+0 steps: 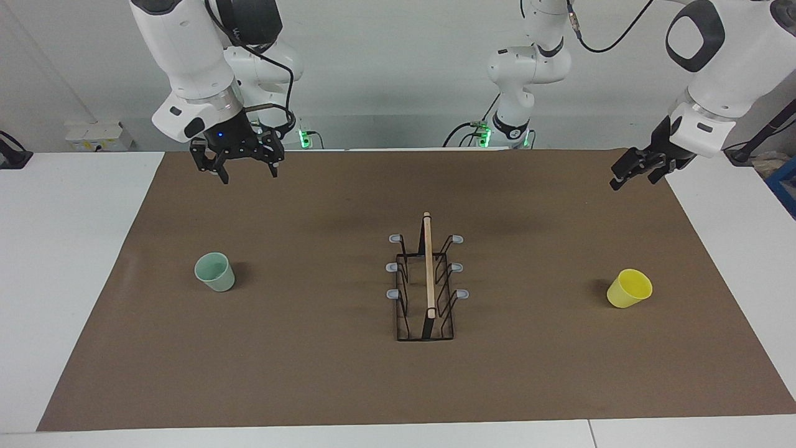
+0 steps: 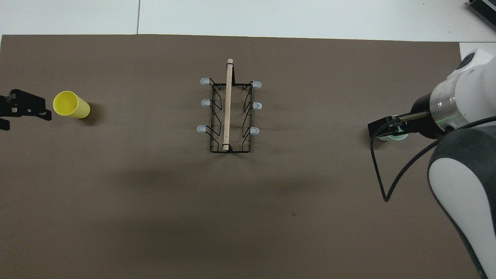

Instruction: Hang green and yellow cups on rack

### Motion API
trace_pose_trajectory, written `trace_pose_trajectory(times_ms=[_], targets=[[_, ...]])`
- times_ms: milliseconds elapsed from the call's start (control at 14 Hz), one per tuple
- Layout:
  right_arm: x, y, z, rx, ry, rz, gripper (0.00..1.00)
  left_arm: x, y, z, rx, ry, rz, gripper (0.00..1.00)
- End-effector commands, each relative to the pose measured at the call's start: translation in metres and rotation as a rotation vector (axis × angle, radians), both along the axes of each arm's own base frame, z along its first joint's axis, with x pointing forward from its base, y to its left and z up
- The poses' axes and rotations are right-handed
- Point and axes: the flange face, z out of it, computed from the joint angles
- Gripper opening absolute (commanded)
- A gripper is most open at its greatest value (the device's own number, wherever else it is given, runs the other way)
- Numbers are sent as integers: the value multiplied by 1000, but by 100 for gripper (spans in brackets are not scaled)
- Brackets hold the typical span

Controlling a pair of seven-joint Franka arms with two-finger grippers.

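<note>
**Inspector:** In the facing view, you are keeping the green cup [image 1: 215,272] and yellow cup [image 1: 629,288] standing on the table [image 1: 311,373], well apart from the rack [image 1: 426,280], whose prongs are carrying nothing.

**Operator:** And the hands?

**Inspector:** Your right hand [image 1: 245,168] and left hand [image 1: 634,171] are hanging wide open, holding nothing.

**Inspector:** In the overhead view, your right hand [image 2: 381,128] is covering the green cup [image 2: 391,137]; your left hand [image 2: 23,108] is hanging beside the yellow cup [image 2: 71,104]. Both hangings are remaining.
</note>
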Motion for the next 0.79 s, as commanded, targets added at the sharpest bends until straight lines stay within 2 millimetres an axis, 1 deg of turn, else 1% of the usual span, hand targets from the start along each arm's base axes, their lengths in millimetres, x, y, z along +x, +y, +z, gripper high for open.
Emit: trace_pose_trajectory(times_ms=[0,71,143,214,286,357,500,571,643,714], targets=[[-4,-3,-14,-11,5,-3,100,24,8,-9,-53,17,122,100],[-3,-3,-16,-16,3,15,100,32,18,-15,-68,23,177,100],[-2,-4,-17,-23,-2,38,100,39,21,-20,-66,26,196,100],[0,-2,-20,-43,-16,65,100,47,27,-31,-59,36,217,99],[2,-2,-26,-63,-31,83,100,53,39,-39,-50,43,277,99],[5,-3,-37,-69,-36,94,100,56,51,-44,-41,38,329,98],[6,-4,-66,-99,-54,124,100,66,59,-62,-30,58,390,98],[7,-7,-79,-128,-52,161,100,73,70,-66,-24,56,440,98],[10,-6,-92,-152,-37,194,100,81,75,-72,-21,59,475,98],[16,-2,-113,-189,-6,226,100,88,80,-81,-36,68,517,98]])
